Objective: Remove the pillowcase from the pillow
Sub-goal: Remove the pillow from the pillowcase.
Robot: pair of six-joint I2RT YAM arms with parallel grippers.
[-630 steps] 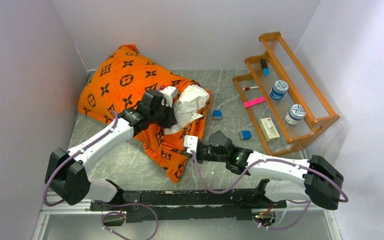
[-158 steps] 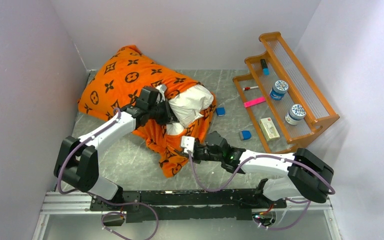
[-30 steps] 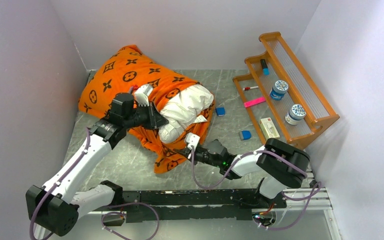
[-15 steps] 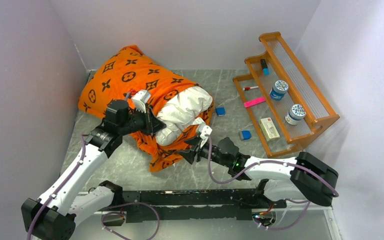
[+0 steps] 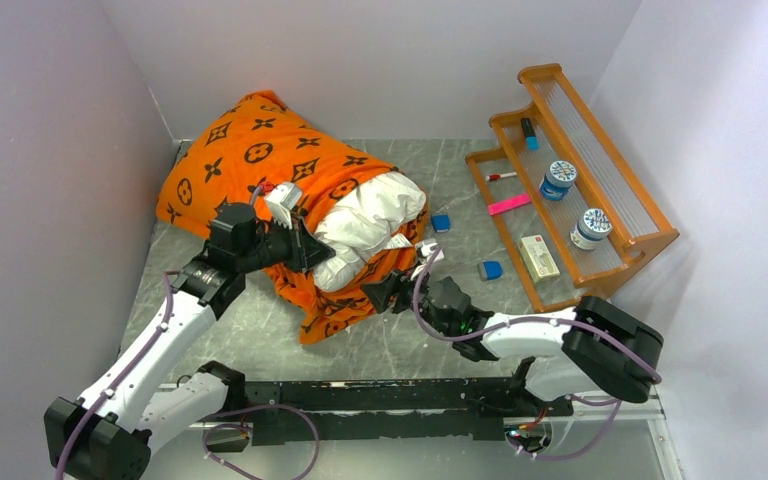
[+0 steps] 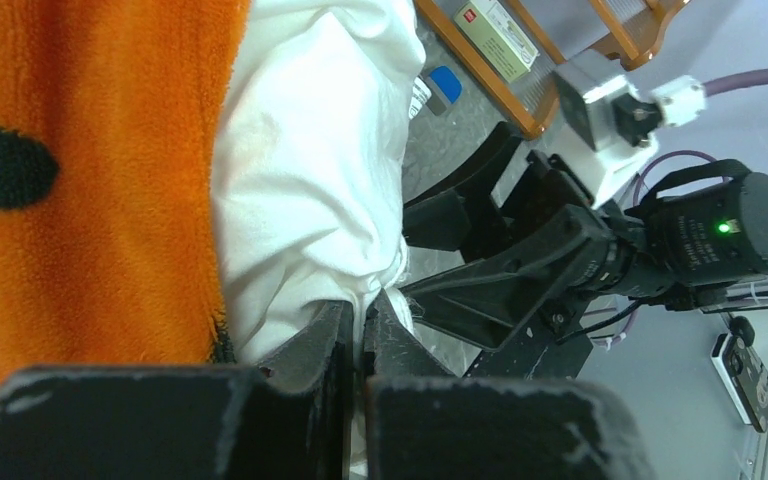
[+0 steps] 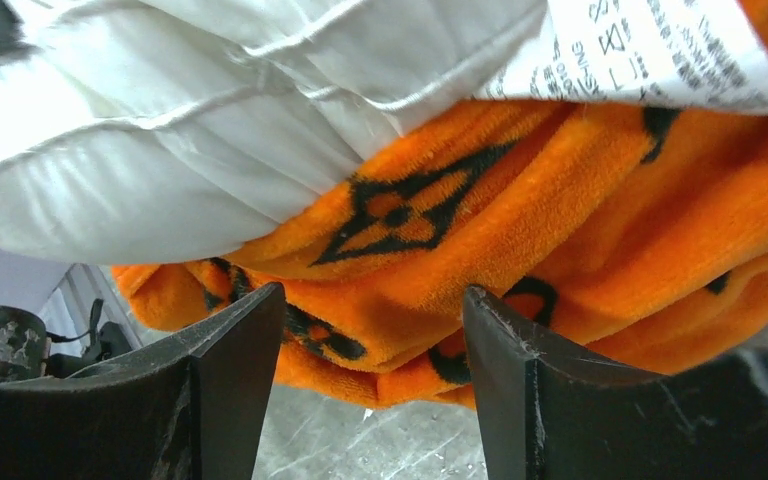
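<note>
The orange pillowcase (image 5: 260,160) with dark motifs still covers the far left part of the white pillow (image 5: 370,220), whose near end bulges out of the opening. My left gripper (image 5: 313,254) is shut on a fold of the pillow's white fabric (image 6: 300,180), with the pinch at my left gripper (image 6: 365,305) and the pillowcase (image 6: 90,180) beside it. My right gripper (image 5: 382,292) is open at the pillowcase's lower hem. In the right wrist view my right gripper (image 7: 372,295) has the orange hem (image 7: 410,280) just in front of its spread fingers, and nothing is clamped.
A wooden rack (image 5: 610,255) on the right holds two tubs, a box and markers. Two blue blocks (image 5: 441,222) (image 5: 490,269) lie on the grey table between the rack and the pillow. A printed care label (image 7: 650,50) hangs off the pillow. Walls close in on the left and back.
My right gripper has opened, letting go of the pillowcase hem, and shifted slightly up and right. My left gripper stays shut on the pillow, but has moved and risen.
</note>
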